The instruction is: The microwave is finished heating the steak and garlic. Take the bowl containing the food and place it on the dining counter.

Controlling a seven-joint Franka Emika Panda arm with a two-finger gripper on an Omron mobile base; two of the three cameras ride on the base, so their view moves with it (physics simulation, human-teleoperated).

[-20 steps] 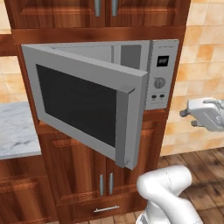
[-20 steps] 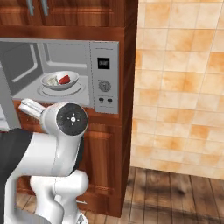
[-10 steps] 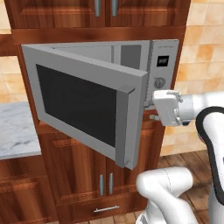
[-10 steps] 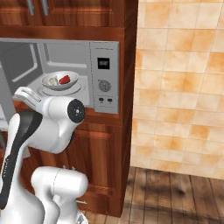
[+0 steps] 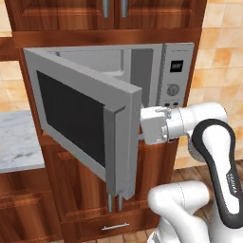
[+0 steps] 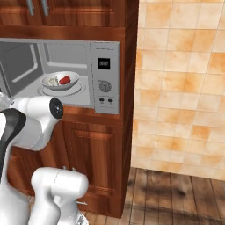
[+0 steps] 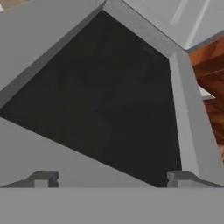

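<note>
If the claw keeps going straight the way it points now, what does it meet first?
Most likely the inner face of the open microwave door: the open claw faces its dark glass window, not the bowl. Depth is unclear.

A large dark glass window (image 7: pixel 100 96) set in a flat silver-grey door frame (image 7: pixel 186 113) takes up most of the hand view, seen at a slant so the pane looks like a skewed four-sided shape. Two small dark fingertips (image 7: pixel 43 178) rise at the bottom, well apart, in front of the frame's lower band. Reddish-brown wooden cabinet fronts (image 7: pixel 214 65) show at the right edge beyond the frame.
</note>
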